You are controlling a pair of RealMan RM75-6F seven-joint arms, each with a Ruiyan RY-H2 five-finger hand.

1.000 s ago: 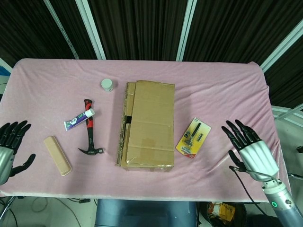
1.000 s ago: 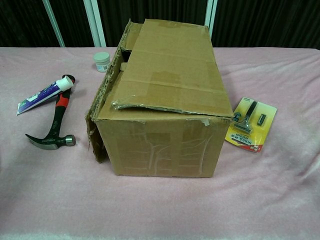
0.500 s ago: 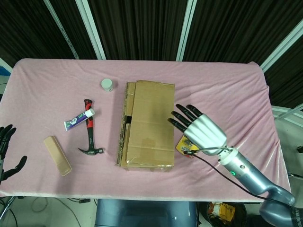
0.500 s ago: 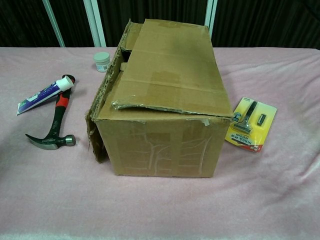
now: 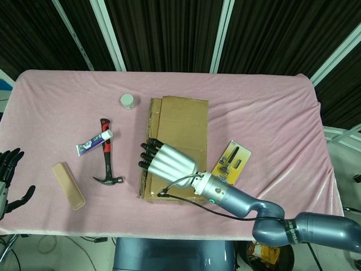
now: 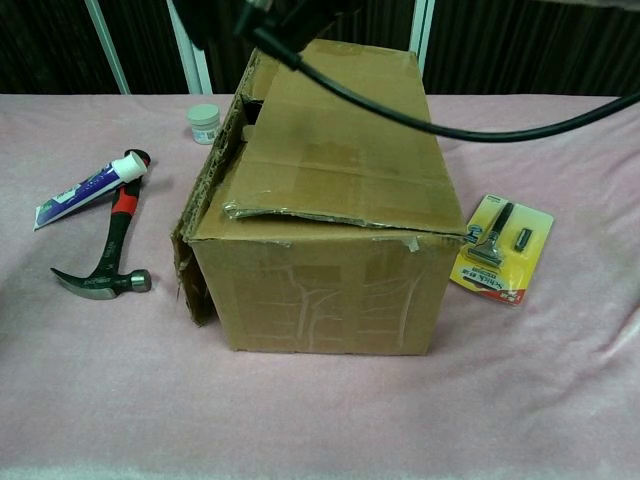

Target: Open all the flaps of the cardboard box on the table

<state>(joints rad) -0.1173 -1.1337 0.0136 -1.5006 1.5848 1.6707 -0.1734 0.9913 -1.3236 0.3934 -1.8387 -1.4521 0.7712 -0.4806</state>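
Note:
The brown cardboard box [image 5: 181, 127] lies in the middle of the pink table, its top flaps folded down. Its left flap [image 6: 215, 170] stands slightly ajar, with a dark gap along that side. My right hand [image 5: 165, 160] hovers over the near left part of the box top with fingers curled and nothing in it. The chest view shows only its dark underside [image 6: 268, 16] at the top edge, with a black cable crossing above the box [image 6: 320, 200]. My left hand [image 5: 8, 182] stays raised at the table's left front edge, fingers apart and empty.
Left of the box lie a red-handled hammer [image 5: 106, 161], a toothpaste tube [image 5: 93, 144], a beige block [image 5: 68, 185] and a small white jar [image 5: 127, 101]. A yellow blister pack [image 5: 230, 164] lies right of the box. The table ends close in front of the box.
My right hand has swept left from the table's right side, over the blister pack, to above the box's left front. The left hand sank slightly.

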